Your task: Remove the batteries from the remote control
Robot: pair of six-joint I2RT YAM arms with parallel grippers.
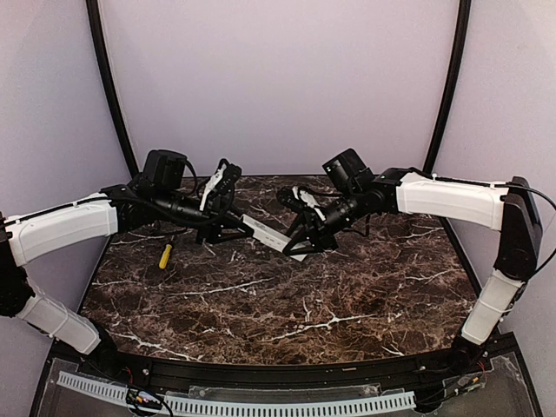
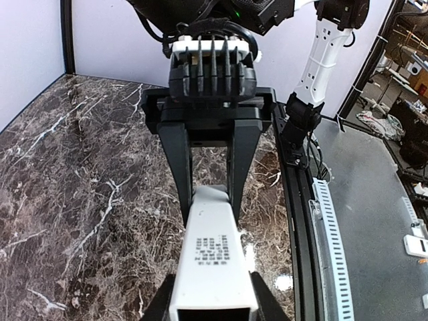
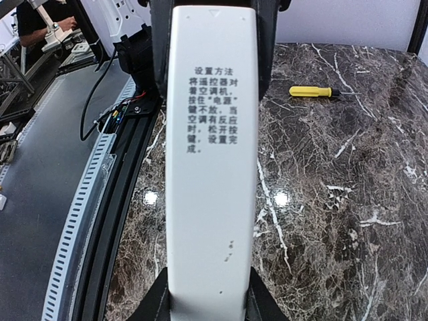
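Observation:
The white remote control is held off the table at the back centre, one end in each gripper. My left gripper is shut on its left end; in the left wrist view the remote runs away from my left gripper to the other gripper's black fingers. My right gripper is shut on its right end; in the right wrist view the remote shows a printed face above my right gripper. The batteries are hidden.
A yellow-handled screwdriver lies on the dark marble table at the back left, also in the right wrist view. A black rail and a white perforated strip run along the table's near edge.

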